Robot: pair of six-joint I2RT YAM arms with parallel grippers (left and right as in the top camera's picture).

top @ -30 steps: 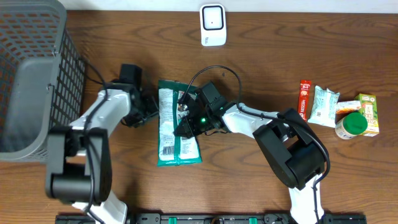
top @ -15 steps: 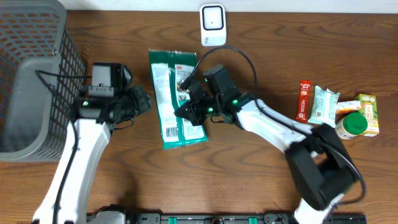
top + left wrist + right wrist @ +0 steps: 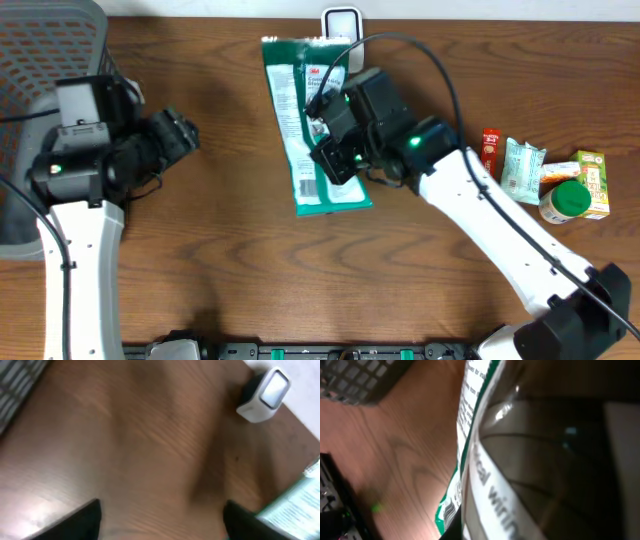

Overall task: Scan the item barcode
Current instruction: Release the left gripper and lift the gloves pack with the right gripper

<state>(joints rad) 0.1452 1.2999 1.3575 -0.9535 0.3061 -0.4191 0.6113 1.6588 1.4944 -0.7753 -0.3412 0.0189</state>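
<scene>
Right arm: reaches from the near right edge diagonally up and left across the table (image 3: 230,280), wrist turned toward the left. Right claw (image 3: 336,160) is clamped tight on the packet (image 3: 295,120), gripping it around the middle of its width, a little below halfway. The packet fills the right wrist view, so the fingertips themselves cannot be made out there; white printed panel and green border sit right against the camera.

Packet: long green-and-white bag, printed face up, tilted slightly. It runs from the claw away toward the far edge. Its far end lies just beside the scanner (image 3: 342,25), which sits beyond the claw; whether the two touch cannot be told.

Left arm: rises from the near left edge, forearm bent, wrist pointing right. Left claw (image 3: 185,135) is well apart from the packet, with bare wood between. In the left wrist view its fingers (image 3: 82,520) stand wide apart with nothing between them. The basket (image 3: 50,100) lies behind it.
</scene>
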